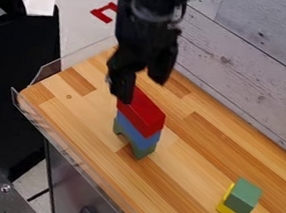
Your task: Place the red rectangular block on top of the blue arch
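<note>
The black gripper (141,89) hides a bit of the red block (145,115). Its two fingers are spread apart. The red block sits on the blue piece (137,130), which sits on a green arch (140,151). A green block (245,195) partly hides a yellow one (229,211). The striped wood table (194,187) is by a gray board wall (260,60). I count five blocks: one red, one blue, one yellow, two green.
</note>
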